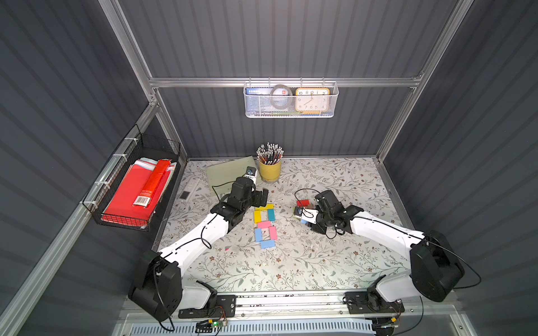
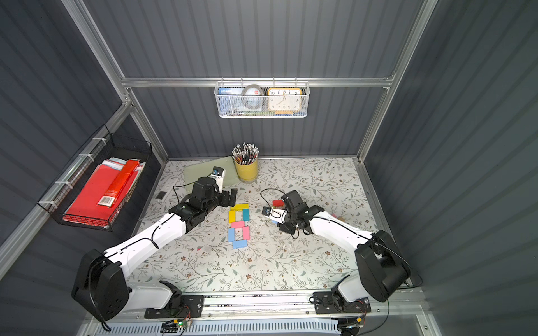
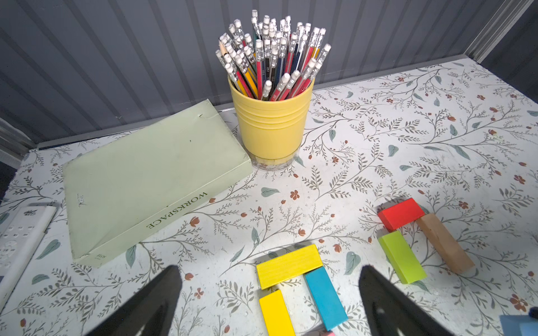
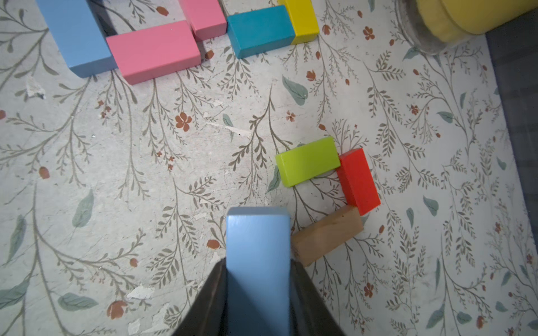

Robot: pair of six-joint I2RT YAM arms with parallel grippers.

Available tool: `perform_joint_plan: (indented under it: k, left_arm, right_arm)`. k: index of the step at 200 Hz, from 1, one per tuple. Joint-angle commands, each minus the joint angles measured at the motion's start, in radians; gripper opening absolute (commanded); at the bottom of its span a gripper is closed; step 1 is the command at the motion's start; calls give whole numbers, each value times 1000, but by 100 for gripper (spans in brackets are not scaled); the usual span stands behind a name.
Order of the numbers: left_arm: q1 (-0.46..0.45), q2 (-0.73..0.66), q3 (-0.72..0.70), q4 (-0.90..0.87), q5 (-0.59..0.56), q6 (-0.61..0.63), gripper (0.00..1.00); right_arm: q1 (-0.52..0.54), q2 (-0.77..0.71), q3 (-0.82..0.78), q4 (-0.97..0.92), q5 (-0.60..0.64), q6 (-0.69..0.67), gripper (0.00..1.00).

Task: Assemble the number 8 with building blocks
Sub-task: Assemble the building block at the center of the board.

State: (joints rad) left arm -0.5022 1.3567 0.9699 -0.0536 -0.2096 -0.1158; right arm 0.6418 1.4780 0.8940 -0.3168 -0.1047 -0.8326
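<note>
Right hand (image 4: 258,266) clamps light blue block (image 4: 257,232) | left hand (image 3: 269,273) spread wide, empty

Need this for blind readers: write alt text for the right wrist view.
The right gripper grips a light blue block over the floral table. Nearby lie a lime green block, red block and tan block, touching; part of the number 8 shows beyond.

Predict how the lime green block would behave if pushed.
Likely rigid: the lime green block has crisp, straight edges. Lying flat, it should slide, not roll or tip. It would probably nudge the red block at its end.
</note>
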Motion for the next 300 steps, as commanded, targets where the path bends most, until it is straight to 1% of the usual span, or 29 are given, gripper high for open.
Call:
perform_joint_plan:
  k: [1,40,74,116,137,168,199,264,300]
  left_arm:
    - [5,-24,-14,15,14,-11,99]
    - [5,-25,-16,15,13,-10,99]
    - [5,-19,-14,14,15,-10,99]
    - [5,-16,-14,15,15,-10,99]
    - [5,-18,-15,14,15,-10,99]
    - [5,-15,-14,14,15,-10,99]
    - [5,-15,-16,14,15,-9,99]
    - [5,-14,-16,16,18,-11,99]
    - [5,-14,-16,16,18,-11,99]
  right_arm:
    - [24,66,21,2,37,-65,17]
    - [42,147,44,13,75,-93,18]
    - [47,188,51,36,104,-104,23]
    - [50,199,29,71,123,-143,29]
    - [50,200,9,97,141,-167,33]
    - [51,207,-4,113,157,-189,46]
    - [51,211,-10,125,169,-197,52]
    - [50,214,-32,166,222,-234,50]
    - [51,209,-53,220,257,-259,50]
